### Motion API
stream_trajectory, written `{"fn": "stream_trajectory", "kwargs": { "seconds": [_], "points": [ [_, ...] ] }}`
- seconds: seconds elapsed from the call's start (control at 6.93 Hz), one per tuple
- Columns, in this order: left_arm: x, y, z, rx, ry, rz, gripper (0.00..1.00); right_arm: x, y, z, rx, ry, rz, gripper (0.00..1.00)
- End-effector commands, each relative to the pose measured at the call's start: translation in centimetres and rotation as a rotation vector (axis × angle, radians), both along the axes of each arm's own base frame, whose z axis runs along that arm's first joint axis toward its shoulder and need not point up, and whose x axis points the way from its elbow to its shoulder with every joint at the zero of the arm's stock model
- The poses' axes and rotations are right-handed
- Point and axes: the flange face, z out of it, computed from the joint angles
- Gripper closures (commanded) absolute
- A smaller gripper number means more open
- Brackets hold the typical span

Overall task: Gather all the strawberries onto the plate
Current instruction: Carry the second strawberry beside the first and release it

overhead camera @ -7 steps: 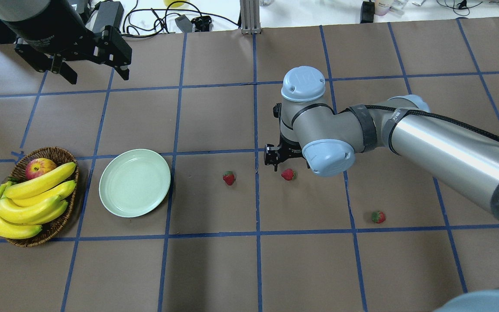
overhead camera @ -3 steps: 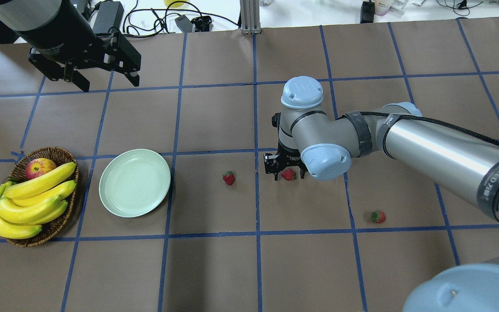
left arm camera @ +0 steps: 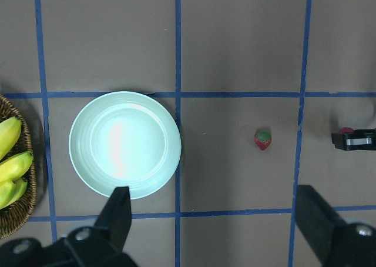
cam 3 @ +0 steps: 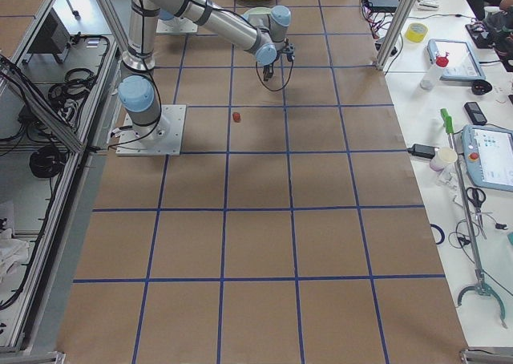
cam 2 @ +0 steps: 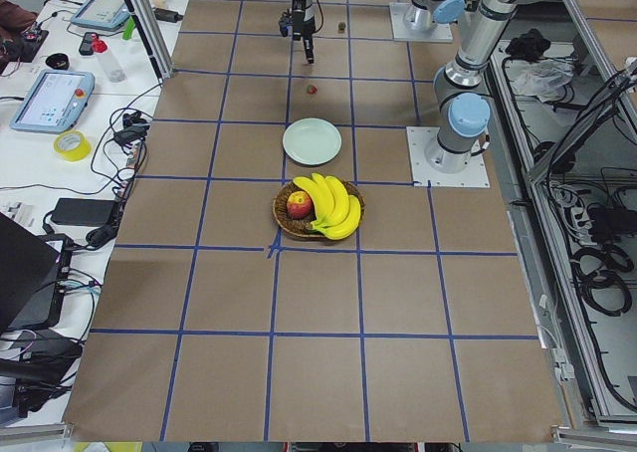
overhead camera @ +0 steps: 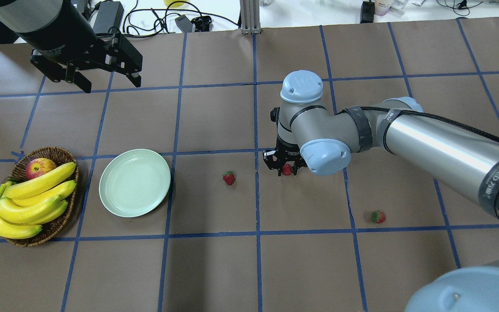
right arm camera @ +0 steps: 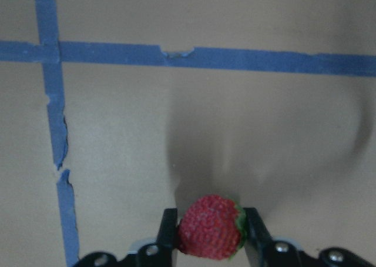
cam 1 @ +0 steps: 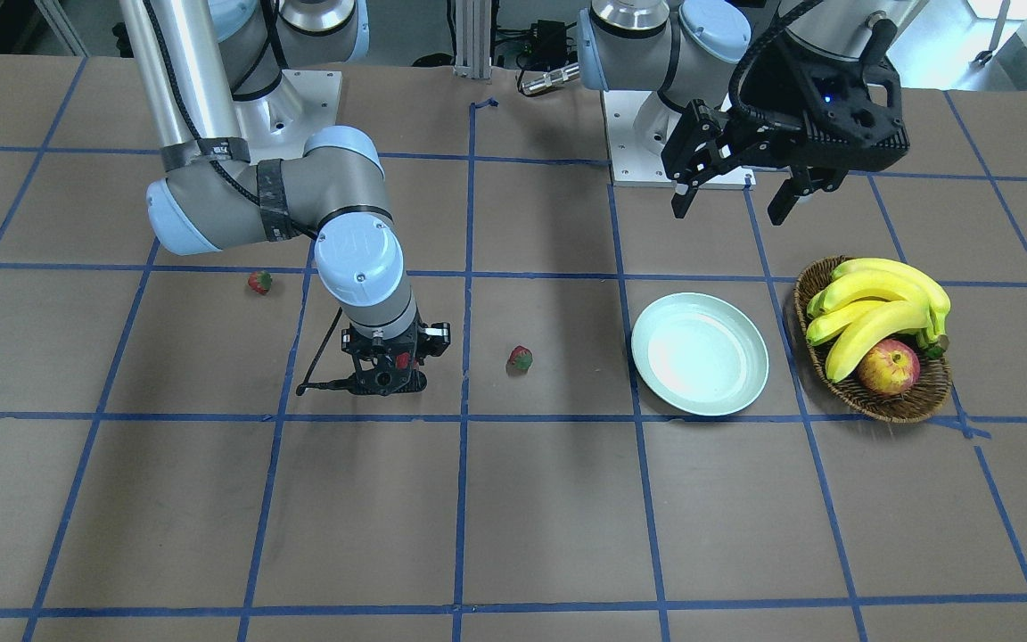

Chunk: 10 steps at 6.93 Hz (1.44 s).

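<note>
The wicker basket (overhead camera: 57,152) at the left holds bananas (overhead camera: 28,203) and an apple (overhead camera: 39,167). Just to its right sits the plate (overhead camera: 134,183), with all three strawberries outside it. The right pincer (overhead camera: 285,168) is clamped on one strawberry (right arm camera: 210,227). A second strawberry (overhead camera: 228,177) lies between it and the plate, and a third (overhead camera: 378,216) lies nearer, to the right. The left pincer (cam 1: 731,212) hangs spread apart beyond the plate. The tabletop (overhead camera: 215,268) is brown paper gridded with blue tape, with cables (overhead camera: 154,17) past its far edge.

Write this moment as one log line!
right claw: shut on strawberry | left claw: open | plate: empty | loose strawberries: two
</note>
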Motion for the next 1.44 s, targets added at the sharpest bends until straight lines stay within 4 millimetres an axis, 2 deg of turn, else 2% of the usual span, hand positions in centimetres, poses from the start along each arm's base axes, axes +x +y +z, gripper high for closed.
{"fn": "stream_trajectory", "kwargs": {
  "seconds": [0.0,0.14,0.29,0.43,0.58,0.72,0.87,1.01,1.15,1.3],
  "points": [
    [0.0,0.0,-0.1,0.001,0.000,0.001,0.00,5.3,0.3,2.5,-0.003,-0.174,-0.012,1.00],
    [0.0,0.0,-0.1,0.001,0.000,-0.001,0.00,7.5,0.4,1.8,-0.029,-0.235,0.017,1.00],
    [0.1,0.0,-0.1,0.001,0.000,0.001,0.00,8.3,0.6,-0.1,-0.014,-0.234,0.028,0.94],
    [0.1,0.0,0.0,0.000,-0.001,0.003,0.00,8.1,0.8,-0.9,-0.005,-0.216,0.031,0.27],
    [0.1,0.0,-0.2,0.003,-0.001,0.001,0.00,8.0,1.0,-0.7,-0.003,-0.215,0.030,0.01],
    [0.1,0.1,-0.1,0.001,-0.001,0.001,0.00,8.0,0.8,0.1,-0.012,-0.216,0.037,0.00],
    [0.1,0.0,-0.2,0.003,0.000,0.001,0.00,7.4,0.9,2.8,-0.060,-0.179,0.050,0.00],
    [0.1,0.0,-0.2,0.003,0.000,0.001,0.00,4.1,1.3,5.9,-0.080,-0.050,0.072,0.00],
    [0.0,0.0,-0.3,0.006,0.000,-0.001,0.00,1.1,2.8,7.7,-0.072,0.003,0.042,0.01],
    [0.1,0.0,-1.0,0.007,-0.001,-0.007,0.00,-3.0,4.2,7.4,-0.073,0.055,0.009,0.00]
  ]
}}
